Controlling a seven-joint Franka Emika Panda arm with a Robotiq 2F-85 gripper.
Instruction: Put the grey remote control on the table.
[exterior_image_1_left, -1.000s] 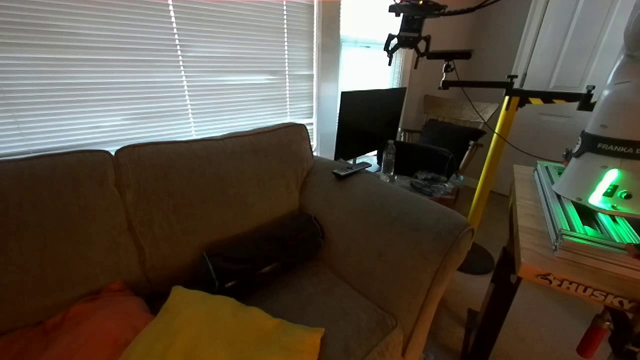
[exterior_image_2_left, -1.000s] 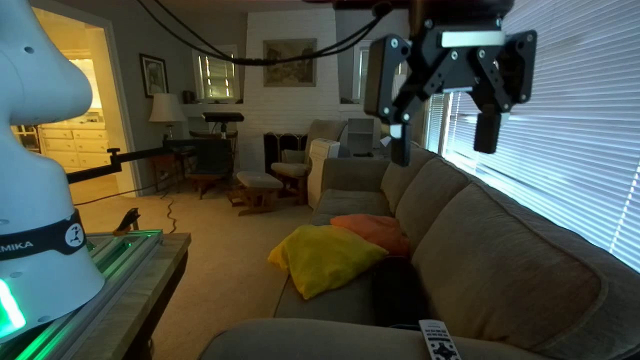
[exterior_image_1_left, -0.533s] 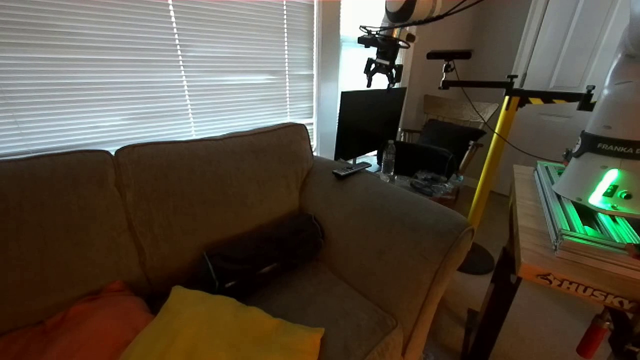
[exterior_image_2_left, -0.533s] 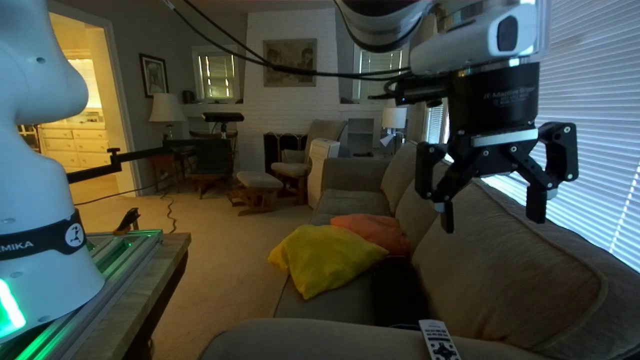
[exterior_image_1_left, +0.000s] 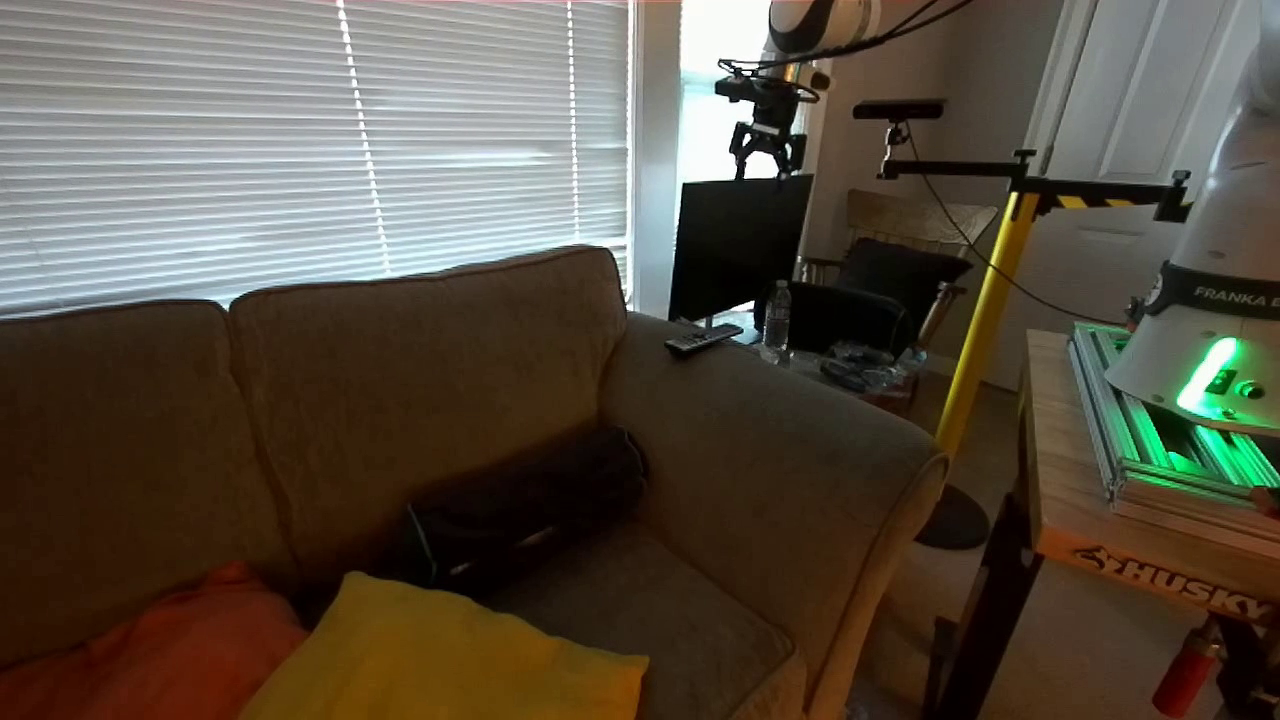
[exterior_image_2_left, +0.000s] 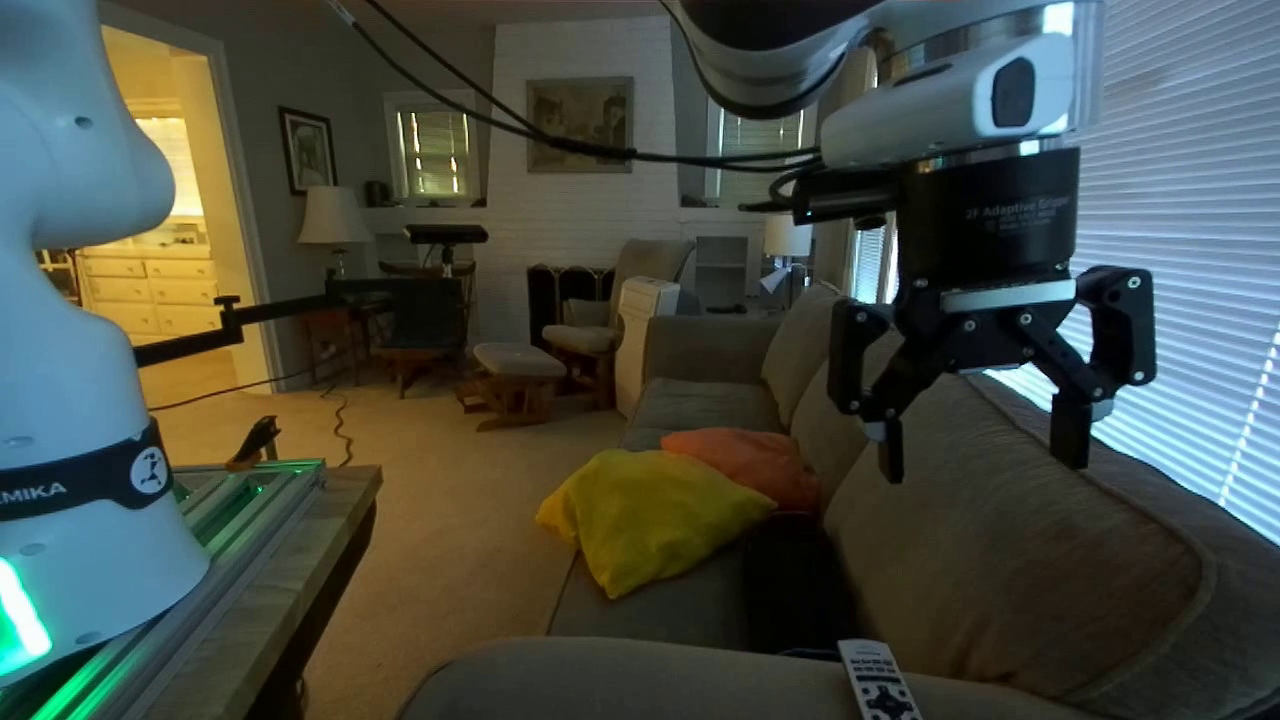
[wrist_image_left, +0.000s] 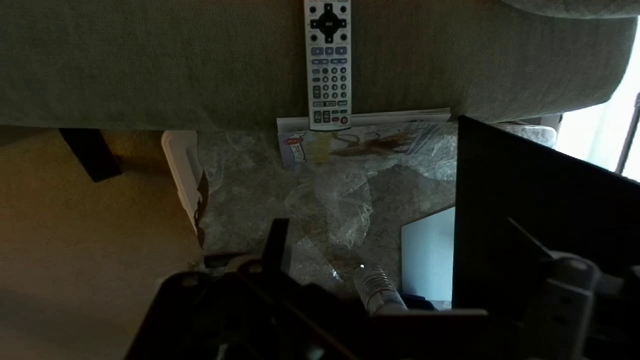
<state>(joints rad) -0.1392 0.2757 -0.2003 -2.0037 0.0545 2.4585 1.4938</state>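
Nearest, the gripper (exterior_image_2_left: 981, 462) hangs with its fingers spread wide, holding nothing; past it in the wrist view, the grey remote control (wrist_image_left: 328, 65) lies on the sofa arm (wrist_image_left: 200, 65), and farther down the table (wrist_image_left: 400, 186) bears clear plastic (wrist_image_left: 347, 215)

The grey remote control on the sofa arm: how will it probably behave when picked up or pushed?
The remote control is probably stiff, as its long edges run straight. Flat and oblong, it seems unlikely to roll on the sofa arm. Pushed toward the papers, it might tip off: in the wrist view, one end reaches that arm's edge.
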